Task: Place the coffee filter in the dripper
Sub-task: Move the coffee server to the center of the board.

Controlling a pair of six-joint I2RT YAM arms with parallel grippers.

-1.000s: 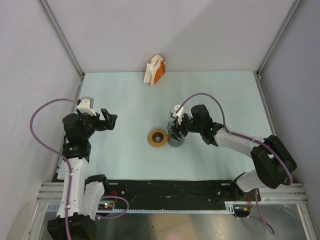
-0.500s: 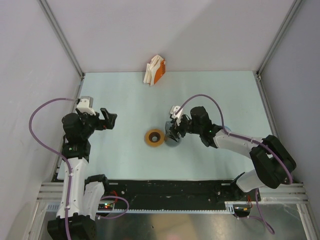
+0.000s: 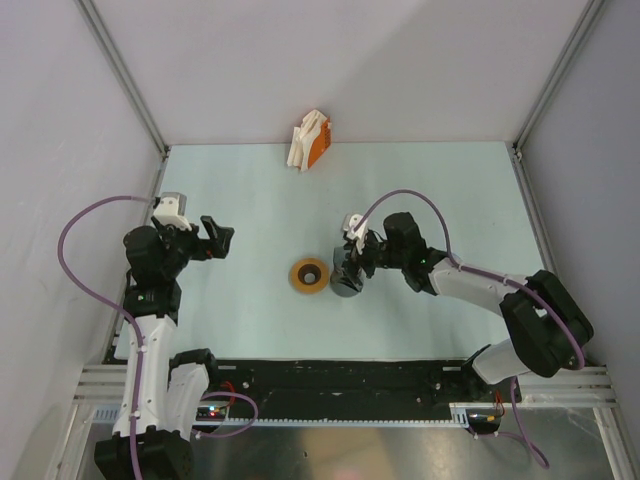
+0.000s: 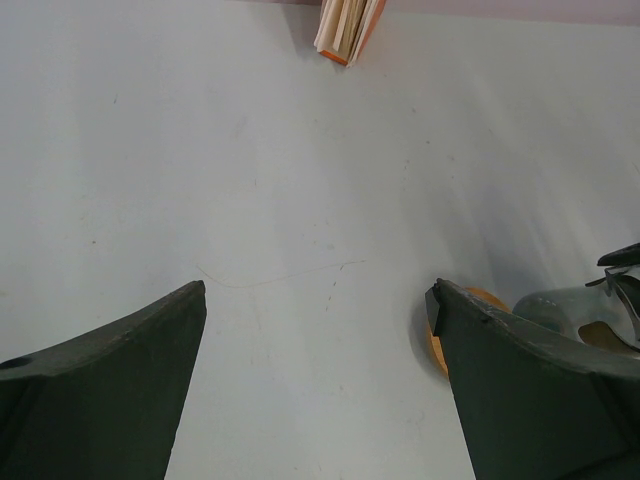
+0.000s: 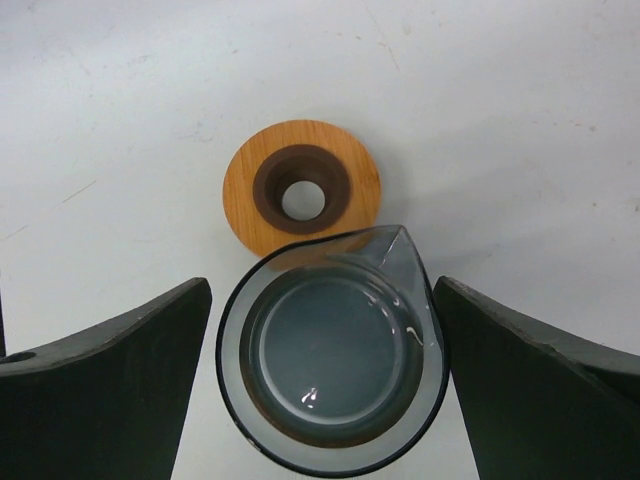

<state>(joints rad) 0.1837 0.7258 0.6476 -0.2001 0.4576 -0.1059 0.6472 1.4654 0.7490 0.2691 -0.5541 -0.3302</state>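
A pack of white coffee filters (image 3: pixel 311 140) in an orange sleeve stands at the table's far edge; it also shows at the top of the left wrist view (image 4: pixel 345 25). No blue dripper shows in any view. A dark grey glass cup (image 3: pixel 347 282) with a pouring spout stands mid-table, empty (image 5: pixel 335 360). My right gripper (image 3: pixel 350 265) is open, its jaws on either side of the cup (image 5: pixel 322 288) with small gaps. My left gripper (image 3: pixel 218 236) is open and empty over bare table at the left (image 4: pixel 318 290).
A flat orange wooden ring (image 3: pixel 310 276) with a dark centre hole lies touching the cup's left side (image 5: pixel 302 185); its edge also shows in the left wrist view (image 4: pixel 437 340). Grey walls enclose the table on three sides.
The cup and the orange ring have shifted slightly to the left along with my right gripper. The left arm has not moved.
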